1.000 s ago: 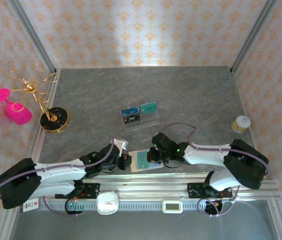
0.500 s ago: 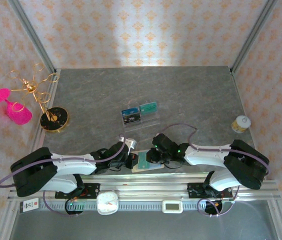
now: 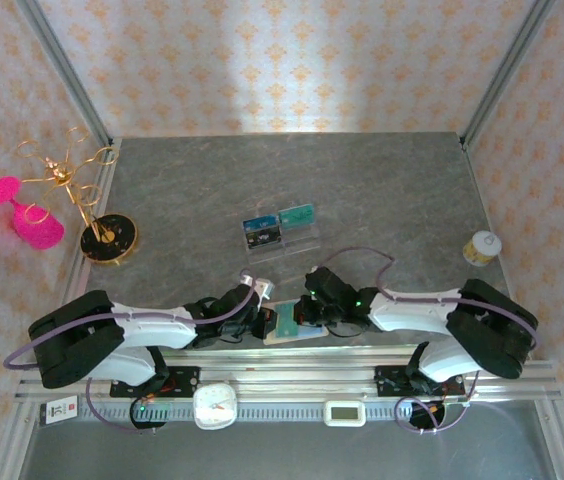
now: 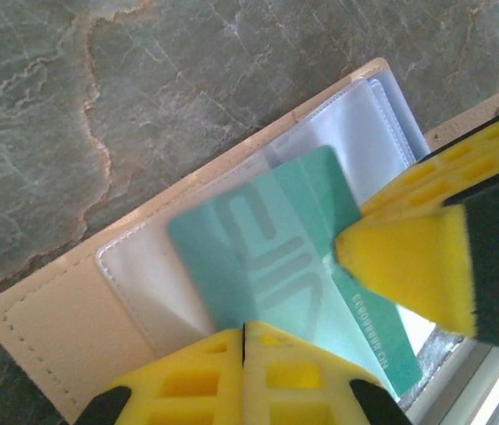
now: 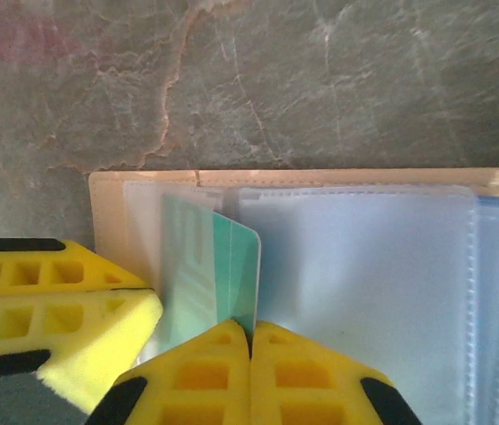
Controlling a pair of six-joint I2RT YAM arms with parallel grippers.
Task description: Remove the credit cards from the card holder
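1. Since a second ago the left arm has swung to the right, and the left gripper [image 3: 264, 320] now sits at the left end of the card holder [image 3: 307, 334]. The right arm has hardly moved.
2. The card holder lies open and flat on the grey table [image 3: 362, 180]. It is at the near edge, about in the middle, between the two grippers.
3. A teal card [image 4: 267, 248] sticks part way out of a clear slot in the holder. One end is tucked under the plastic.
4. The left gripper is squeezed tight, with its two yellow tips touching. In the left wrist view the card slips out of sight under those tips. I cannot tell if they pinch it or just press on it.
5. The right gripper [image 5: 250, 335] is squeezed tight too. The edge of the teal card runs right into the crack between its tips, so it grips the card by that edge.
6. Right of the card, the pale blue slots [image 5: 356, 266] lie flat.
7. Farther back sits a clear tray [image 3: 280, 233], well apart from the holder.
8. On the left are a gold wire stand [image 3: 87, 205] and a pink glass [image 3: 27, 215]. On the right is a small jar [image 3: 481, 247].
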